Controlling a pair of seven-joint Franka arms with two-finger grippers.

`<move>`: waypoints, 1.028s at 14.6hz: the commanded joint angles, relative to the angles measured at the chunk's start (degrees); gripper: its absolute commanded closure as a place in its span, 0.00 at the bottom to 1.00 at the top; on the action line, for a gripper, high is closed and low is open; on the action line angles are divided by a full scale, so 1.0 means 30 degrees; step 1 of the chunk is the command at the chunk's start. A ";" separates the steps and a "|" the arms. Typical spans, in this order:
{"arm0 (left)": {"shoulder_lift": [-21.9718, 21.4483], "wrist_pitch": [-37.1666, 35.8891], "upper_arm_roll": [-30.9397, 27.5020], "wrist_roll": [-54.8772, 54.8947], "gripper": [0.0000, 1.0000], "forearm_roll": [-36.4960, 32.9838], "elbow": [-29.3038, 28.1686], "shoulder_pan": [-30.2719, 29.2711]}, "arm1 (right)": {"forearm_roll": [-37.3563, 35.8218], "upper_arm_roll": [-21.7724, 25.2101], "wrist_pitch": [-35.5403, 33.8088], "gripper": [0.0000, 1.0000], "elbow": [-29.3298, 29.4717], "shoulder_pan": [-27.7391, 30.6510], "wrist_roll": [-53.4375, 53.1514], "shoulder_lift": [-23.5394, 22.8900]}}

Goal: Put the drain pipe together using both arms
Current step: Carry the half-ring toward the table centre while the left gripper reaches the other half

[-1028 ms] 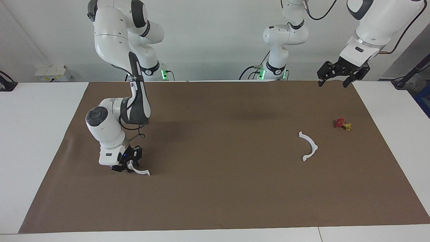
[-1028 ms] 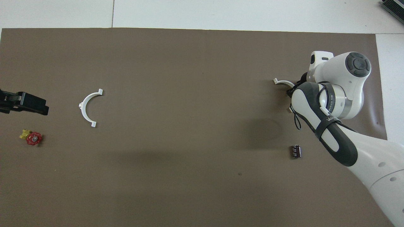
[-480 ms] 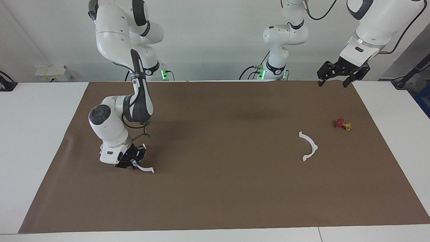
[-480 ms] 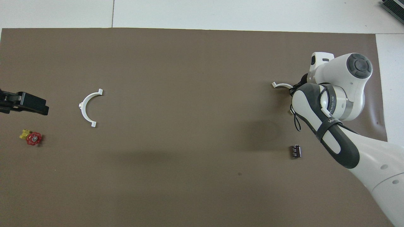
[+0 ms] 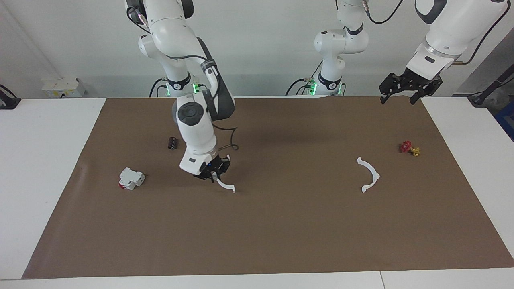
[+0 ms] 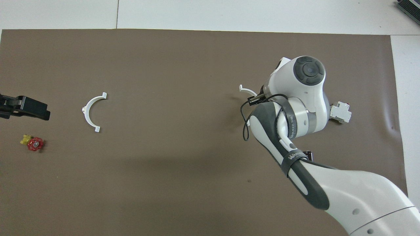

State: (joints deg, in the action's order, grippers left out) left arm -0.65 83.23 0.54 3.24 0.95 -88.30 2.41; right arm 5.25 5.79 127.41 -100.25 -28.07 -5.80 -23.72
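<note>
Grippers first, nearest the robots: the left gripper [image 5: 395, 95] [image 6: 24, 107] hangs high over the brown mat [image 5: 281, 233] [image 6: 183, 183] at the left arm's end of the bench [image 5: 48, 160] [image 6: 256, 13], waiting, its jaws spread apart with nothing between them. A small black cylinder [image 5: 172, 143] lies on the mat toward the right arm's end, and a red and yellow valve piece [image 5: 409, 148] [image 6: 32, 143] lies toward the left arm's end, both nearer the robots than the other parts. Farther out, the right gripper [image 5: 213, 173] is over the mat between its middle and the right arm's end, jaws closed on the middle of a white half-ring [image 5: 225, 185] [image 6: 246, 90], which hangs from them with its ends low over the mat; whether the ends touch the mat cannot be told. A white blocky part with a red end [image 5: 131, 178] [image 6: 340, 112] sits at about the same depth, closer to the right arm's end. The second half-ring [image 5: 369, 175] [image 6: 93, 111] lies flat on the mat toward the left arm's end, well apart from the held one.
</note>
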 commanded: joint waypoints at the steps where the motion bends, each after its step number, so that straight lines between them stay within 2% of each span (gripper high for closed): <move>1: -0.0954 0.1373 0.0085 -0.0025 0.00 -0.0374 -0.1675 -0.0187 | -0.1245 0.0064 0.0243 1.00 -0.0215 -0.1623 -0.4057 -0.0061; 4: -0.1949 0.4531 0.0026 0.0034 0.00 -0.0345 -0.4630 -0.0187 | -0.2393 0.0005 0.0625 1.00 -0.0683 -0.2856 -0.6176 -0.0062; 6: -0.1894 0.6002 0.0055 0.0034 0.01 -0.0345 -0.5429 -0.0187 | -0.2685 0.0034 0.1469 1.00 -0.1354 -0.3444 -0.6997 -0.0091; 8: -0.1543 0.7201 0.0026 0.0383 0.01 -0.0315 -0.5954 -0.0303 | -0.3356 0.0005 0.2263 1.00 -0.2233 -0.3446 -0.7089 0.0055; 10: -0.1134 0.9336 0.0026 0.0590 0.01 -0.0286 -0.7299 -0.0684 | -0.3653 -0.0025 0.2733 1.00 -0.2646 -0.3475 -0.7030 0.0143; 15: 0.1062 1.4201 0.0026 0.0767 0.05 -0.0286 -0.9236 -0.1007 | -0.3653 -0.0025 0.3436 1.00 -0.2823 -0.3505 -0.7030 0.0056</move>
State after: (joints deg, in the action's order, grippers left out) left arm 0.79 120.55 0.41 4.71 0.95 -113.72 0.25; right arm -4.02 5.84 135.33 -107.11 -38.73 -25.72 -24.47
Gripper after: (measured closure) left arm 0.026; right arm 0.793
